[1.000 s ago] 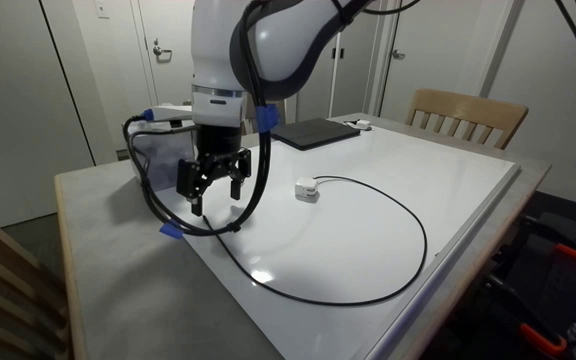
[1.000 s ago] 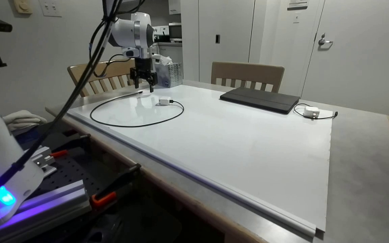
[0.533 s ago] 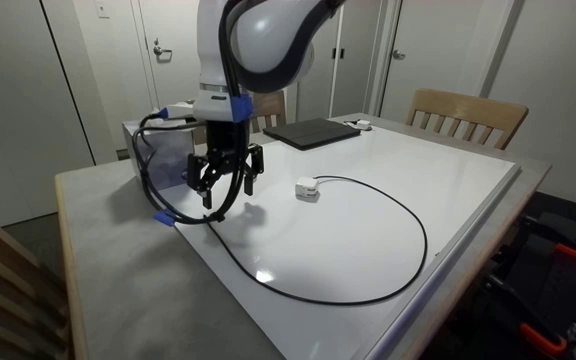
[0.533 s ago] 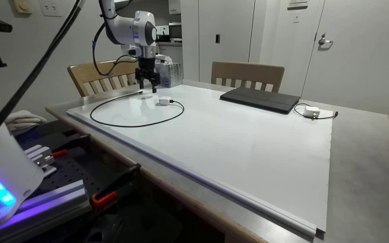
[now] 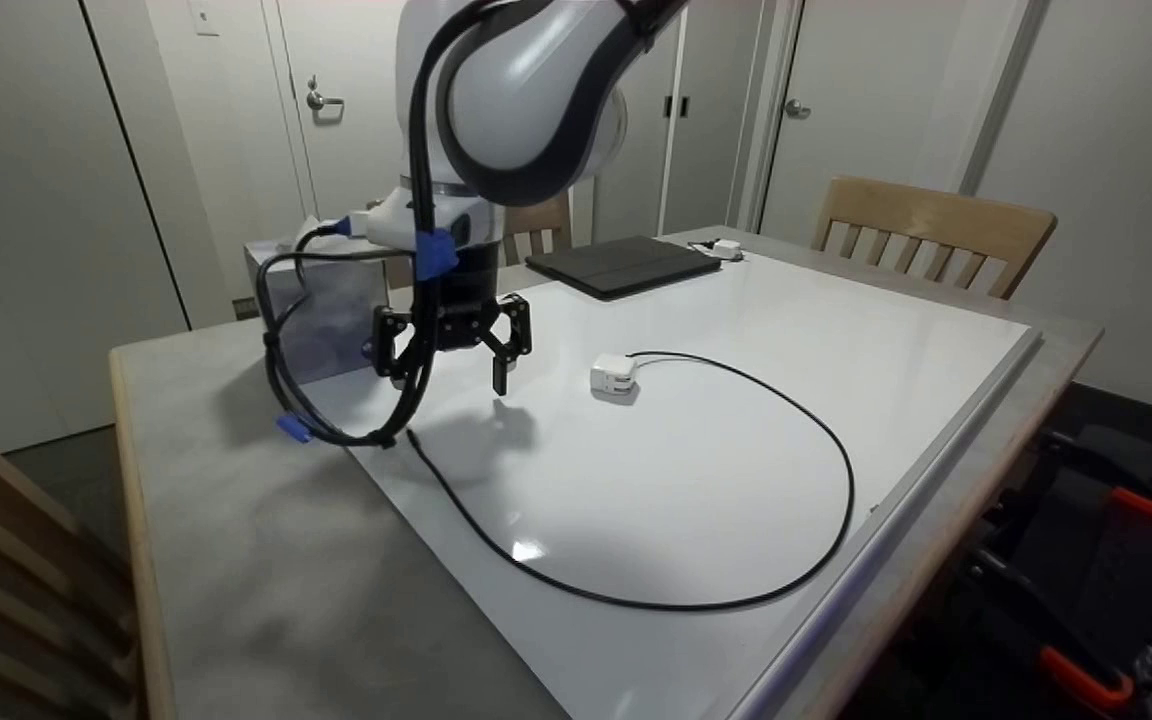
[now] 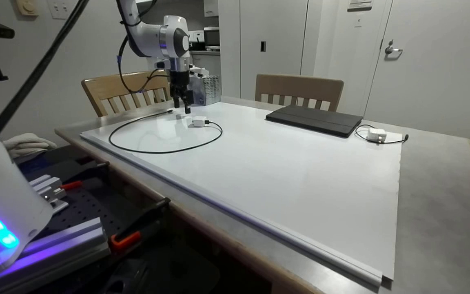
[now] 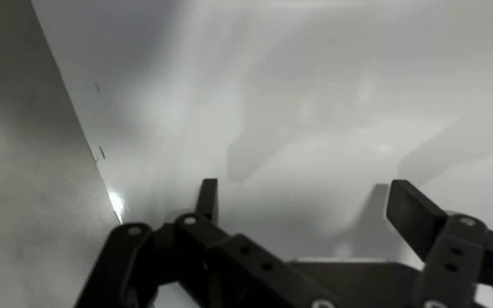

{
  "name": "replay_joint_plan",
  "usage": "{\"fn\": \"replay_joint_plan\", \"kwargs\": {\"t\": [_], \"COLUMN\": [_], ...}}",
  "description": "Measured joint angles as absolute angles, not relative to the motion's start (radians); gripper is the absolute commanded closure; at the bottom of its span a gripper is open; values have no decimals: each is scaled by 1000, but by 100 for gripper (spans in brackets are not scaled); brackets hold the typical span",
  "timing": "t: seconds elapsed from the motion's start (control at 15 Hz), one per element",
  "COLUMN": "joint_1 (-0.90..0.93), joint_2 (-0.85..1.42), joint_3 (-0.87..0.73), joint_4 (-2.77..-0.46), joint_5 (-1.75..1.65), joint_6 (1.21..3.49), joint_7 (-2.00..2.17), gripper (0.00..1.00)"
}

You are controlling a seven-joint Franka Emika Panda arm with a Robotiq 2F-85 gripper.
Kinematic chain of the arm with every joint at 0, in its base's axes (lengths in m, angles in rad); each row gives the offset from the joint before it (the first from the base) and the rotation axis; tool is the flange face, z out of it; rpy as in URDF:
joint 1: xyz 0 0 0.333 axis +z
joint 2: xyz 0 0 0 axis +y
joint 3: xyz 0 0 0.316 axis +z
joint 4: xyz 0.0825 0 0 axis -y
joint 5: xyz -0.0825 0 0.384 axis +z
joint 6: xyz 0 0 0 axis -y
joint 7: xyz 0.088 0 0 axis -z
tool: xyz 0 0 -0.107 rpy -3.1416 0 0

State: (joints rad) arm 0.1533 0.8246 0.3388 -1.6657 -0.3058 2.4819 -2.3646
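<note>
One box (image 6: 212, 90) of white tissue (image 6: 205, 72)

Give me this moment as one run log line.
hand: open, empty, above white board | white charger nearer hand: on white board | black cable: curves from white charger, far end loose

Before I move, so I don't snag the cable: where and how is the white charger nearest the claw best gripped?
Probably from above: the white charger is a squat block with the black cable leaving one end, so close the claw on the two sides flanking it.
</note>
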Motion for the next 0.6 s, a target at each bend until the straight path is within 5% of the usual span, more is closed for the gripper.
{"fn": "replay_joint_plan", "kwargs": {"t": [0.6], "joint_1": [189], "joint_2": [803], "joint_3": [322], "joint_4": [-1667], "joint_5": [-248], "joint_6": [2429], "joint_7": [-2255], "gripper": [0]}}
